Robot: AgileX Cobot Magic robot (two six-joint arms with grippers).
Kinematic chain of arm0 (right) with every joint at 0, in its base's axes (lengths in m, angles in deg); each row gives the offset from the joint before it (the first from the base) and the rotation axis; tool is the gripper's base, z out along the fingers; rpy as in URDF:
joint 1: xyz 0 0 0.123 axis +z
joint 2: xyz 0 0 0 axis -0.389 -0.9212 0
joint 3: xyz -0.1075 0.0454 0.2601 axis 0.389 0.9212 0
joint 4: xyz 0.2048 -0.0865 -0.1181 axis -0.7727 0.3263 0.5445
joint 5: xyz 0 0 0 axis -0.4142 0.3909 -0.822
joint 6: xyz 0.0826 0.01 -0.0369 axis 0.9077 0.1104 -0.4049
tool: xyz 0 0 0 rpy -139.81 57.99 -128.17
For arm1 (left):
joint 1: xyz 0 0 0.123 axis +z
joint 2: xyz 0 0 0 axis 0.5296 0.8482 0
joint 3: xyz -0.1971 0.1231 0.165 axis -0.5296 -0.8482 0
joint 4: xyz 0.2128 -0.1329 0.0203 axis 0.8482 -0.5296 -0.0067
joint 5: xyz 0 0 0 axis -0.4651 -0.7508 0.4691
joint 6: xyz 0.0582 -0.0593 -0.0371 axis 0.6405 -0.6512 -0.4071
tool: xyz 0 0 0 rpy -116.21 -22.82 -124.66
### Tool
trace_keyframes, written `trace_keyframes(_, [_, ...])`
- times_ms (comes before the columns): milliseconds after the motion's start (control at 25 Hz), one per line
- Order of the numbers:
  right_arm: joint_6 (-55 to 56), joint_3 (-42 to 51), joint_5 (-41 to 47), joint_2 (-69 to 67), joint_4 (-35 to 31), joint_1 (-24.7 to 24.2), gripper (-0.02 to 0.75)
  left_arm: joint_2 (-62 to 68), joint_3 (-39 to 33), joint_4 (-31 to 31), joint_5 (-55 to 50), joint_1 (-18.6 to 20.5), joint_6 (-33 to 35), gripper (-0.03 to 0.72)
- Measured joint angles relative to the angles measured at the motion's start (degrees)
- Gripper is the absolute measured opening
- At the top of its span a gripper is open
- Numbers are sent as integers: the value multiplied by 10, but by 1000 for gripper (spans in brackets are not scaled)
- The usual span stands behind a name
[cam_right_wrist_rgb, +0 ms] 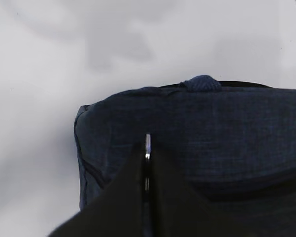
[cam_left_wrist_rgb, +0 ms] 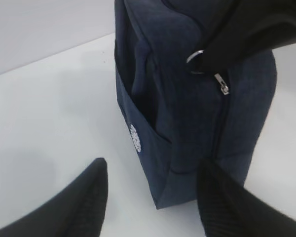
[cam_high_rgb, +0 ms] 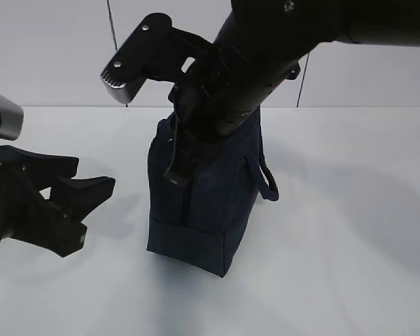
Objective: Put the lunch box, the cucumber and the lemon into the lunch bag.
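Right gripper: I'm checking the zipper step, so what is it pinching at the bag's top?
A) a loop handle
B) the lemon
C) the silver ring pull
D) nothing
C: in the right wrist view the right gripper's shut jaws clamp the thin silver ring pull over the bag.
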Motion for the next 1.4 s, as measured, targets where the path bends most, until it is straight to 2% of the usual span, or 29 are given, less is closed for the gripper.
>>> trace_keyframes(120, [0,0,0,0,0,0,20,28,0,46,56,-11,-51,407])
trace_keyframes(360, [0,0,-2,0,0,0,20,71,0,212,126,-13,-220,407])
trace_keyframes(680, [0,0,-3,0,0,0,20,134,-3,317,174,-13,-314,407])
trace_keyframes(1040, [0,0,-3,0,0,0,20,215,-3,340,278,-14,-356,384])
trace_keyframes(1240, [-2,0,-3,0,0,0,20,247,-3,345,326,-14,-368,287])
trace_keyframes(1400, [-3,0,-3,0,0,0,20,258,-3,362,336,-14,-385,176])
